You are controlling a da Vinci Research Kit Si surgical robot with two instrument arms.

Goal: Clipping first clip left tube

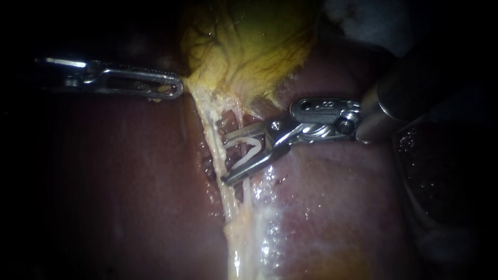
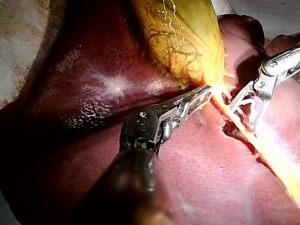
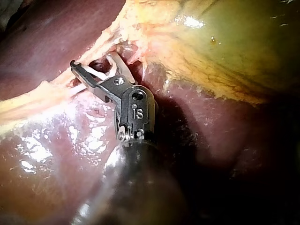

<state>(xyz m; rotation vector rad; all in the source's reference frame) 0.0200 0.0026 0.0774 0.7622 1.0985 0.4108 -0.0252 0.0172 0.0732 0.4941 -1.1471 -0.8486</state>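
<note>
item 1, my left instrument (image 1: pixel 178 88): the shaft enters from the left in the endoscope view. the slotted jaws lie together, pinched on the lower edge of the gallbladder (image 1: pixel 249 46) where the yellow wall narrows. a scrap of pale tissue shows in the slot.

item 2, my right instrument (image 1: pixel 226 159): the shaft enters from the right. the jaws stand wide apart and carry a white clip (image 1: pixel 248 154), bent open in a v, with one leg lying along each jaw.

item 3, left tube (image 1: pixel 207 122): the thicker pale band, running from the gallbladder's narrow end down across the liver (image 1: pixel 129 181). it lies at the tips of my right instrument's jaws. the endoscope view does not settle whether it sits inside the clip's mouth or just beyond it. in the right wrist view pale strands pass between the jaws, with one jaw lying over them.

item 4, thin tube (image 1: pixel 247 199): a finer strand just beside the left tube, on my right instrument's side. it crosses the gap between the spread jaws, within the open clip.

item 5, liver: dark red, wet and glistening, under both tubes and both instruments. a raw hollow lies between the tubes by the clip.

item 6, gallbladder: yellow-green and veined, above the tubes, between the two instruments.
</note>
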